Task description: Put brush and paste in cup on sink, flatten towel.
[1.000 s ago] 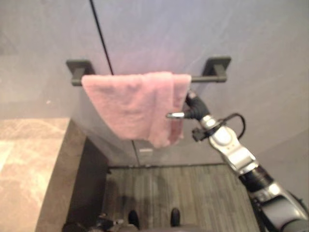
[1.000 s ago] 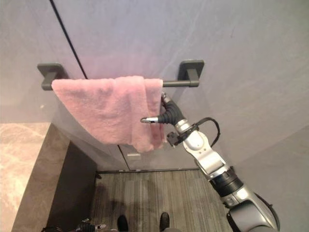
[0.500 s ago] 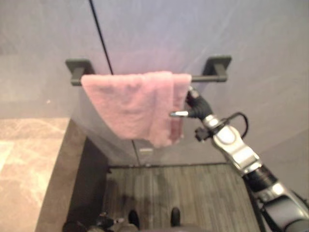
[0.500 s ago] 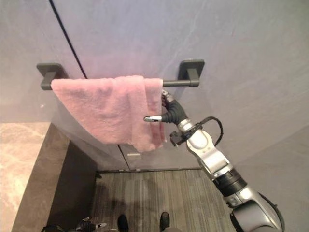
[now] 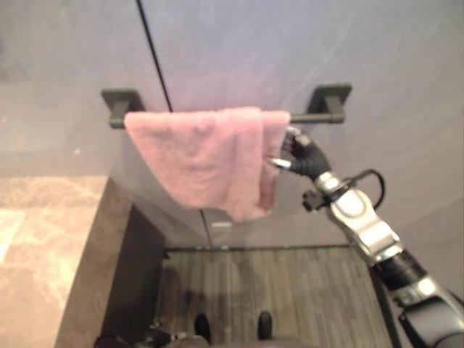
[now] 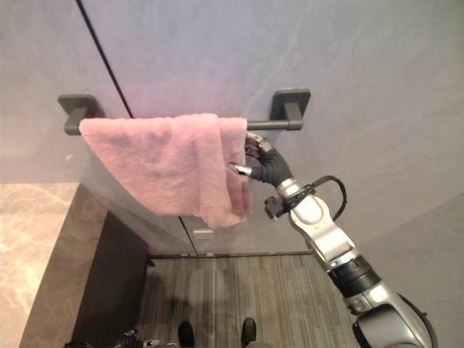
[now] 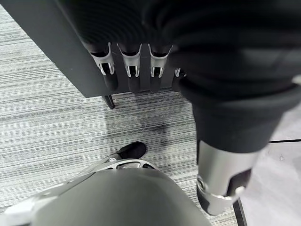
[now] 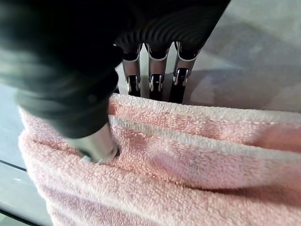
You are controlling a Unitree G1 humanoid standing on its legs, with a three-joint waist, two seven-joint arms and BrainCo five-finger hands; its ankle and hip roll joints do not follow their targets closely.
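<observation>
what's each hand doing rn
Left hand: open, holding nothing.
Right hand: closing on the pink towel, thumb in front, fingers behind.

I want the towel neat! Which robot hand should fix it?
Probably the right hand: it is already at the bunched end of the pink towel on the rail, thumb pressing the cloth. The left hand hangs low by the floor.

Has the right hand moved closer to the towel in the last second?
No. The right hand has moved slightly to the right, its thumb now on the towel.
</observation>
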